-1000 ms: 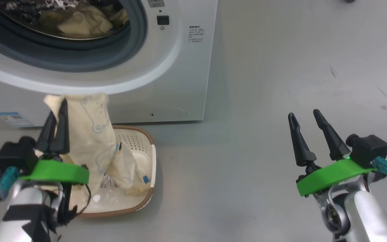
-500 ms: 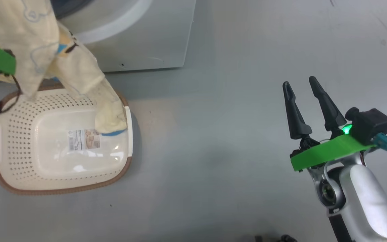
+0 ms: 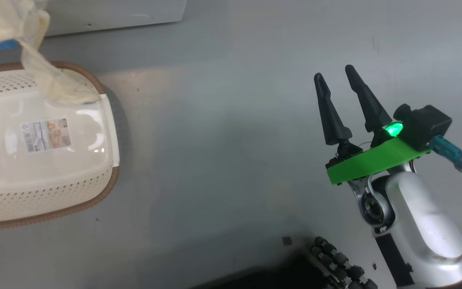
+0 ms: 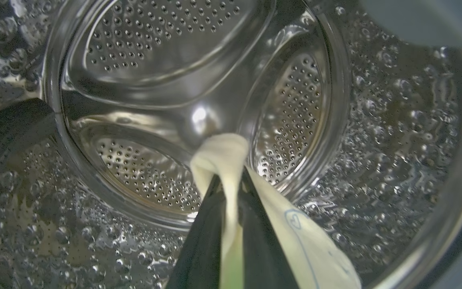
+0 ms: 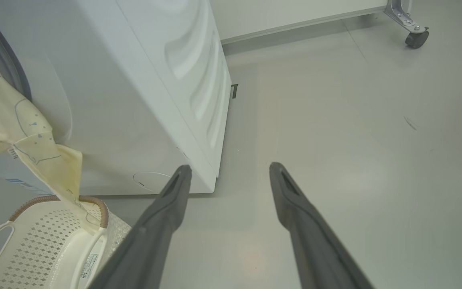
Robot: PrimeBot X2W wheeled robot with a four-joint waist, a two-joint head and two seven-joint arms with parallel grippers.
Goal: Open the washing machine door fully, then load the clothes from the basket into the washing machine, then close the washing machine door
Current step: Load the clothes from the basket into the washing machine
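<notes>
In the left wrist view my left gripper [image 4: 231, 178] is shut on the clothes [image 4: 219, 154], a cream fabric pinched between the dark fingers and held in front of the steel drum [image 4: 167, 52] of the washing machine [image 5: 134, 100]. The fabric [image 5: 10, 120] hangs from the machine's opening, and its tail [image 3: 34, 68] reaches the rim of the basket [image 3: 108, 120]. The basket's label shows on its bare bottom. My right gripper [image 3: 335, 73] hangs open over the floor to the right, holding nothing. The washing machine door is out of view.
Grey floor [image 3: 223, 140] lies between the basket and my right arm. My dark wheeled base [image 3: 335, 265] shows at the bottom edge. A caster wheel [image 5: 416, 39] of some frame stands behind the machine, to the right.
The head camera has swung down and right. The cloth has risen out of the basket toward the machine, leaving only its tail at the rim. The right gripper stays open.
</notes>
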